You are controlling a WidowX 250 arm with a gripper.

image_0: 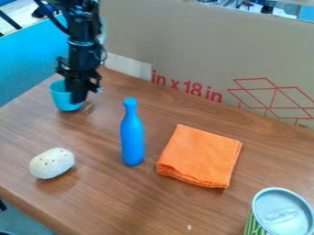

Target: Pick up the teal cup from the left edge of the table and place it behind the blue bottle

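The black gripper (77, 91) hangs down at the upper left, right up against the right side of a light blue cup (60, 99), covering part of it. Whether it grips the cup's wall is unclear. The cup stands upright on the wooden table (104, 195). To its right and nearer the camera, a blue bottle (131, 137) stands upright. A pale, speckled, potato-like object (52, 163) lies at the lower left. Right of the bottle is a folded orange cloth (200, 156).
A can (283, 213) with a silver lid stands at the lower right corner. Cardboard (202, 50) with red print rises along the table's back edge, and a blue panel (30, 59) stands behind the left edge.
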